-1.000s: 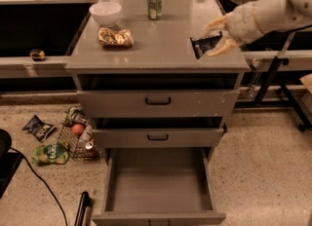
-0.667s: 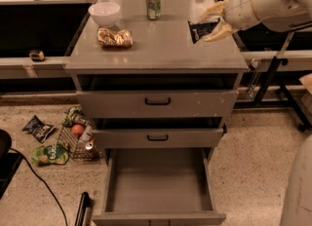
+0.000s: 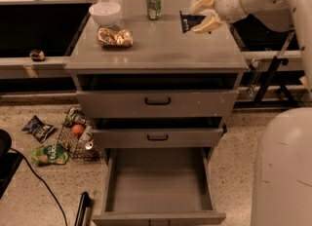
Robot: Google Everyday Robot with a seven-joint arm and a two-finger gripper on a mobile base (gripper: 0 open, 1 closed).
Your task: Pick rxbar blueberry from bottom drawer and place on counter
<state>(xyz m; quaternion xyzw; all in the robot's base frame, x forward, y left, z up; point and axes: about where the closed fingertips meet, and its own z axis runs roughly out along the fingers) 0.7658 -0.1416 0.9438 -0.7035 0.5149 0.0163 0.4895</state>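
Observation:
My gripper (image 3: 199, 16) reaches in from the upper right and is shut on the rxbar blueberry (image 3: 190, 22), a dark flat bar that it holds just above the right rear part of the grey counter (image 3: 161, 49). The bottom drawer (image 3: 158, 181) is pulled out wide and its tray shows nothing inside. The white arm runs off to the top right corner.
On the counter stand a white bowl (image 3: 105, 12), a golden-brown snack bag (image 3: 115, 37) and a green can (image 3: 153, 3). Two upper drawers stand slightly open. A wire basket (image 3: 78, 140) with items and loose bags (image 3: 39, 128) lie on the floor at left. A white part of my arm fills the lower right.
The gripper has moved up and leftward with the bar, from beside the counter's right edge to over its right rear part.

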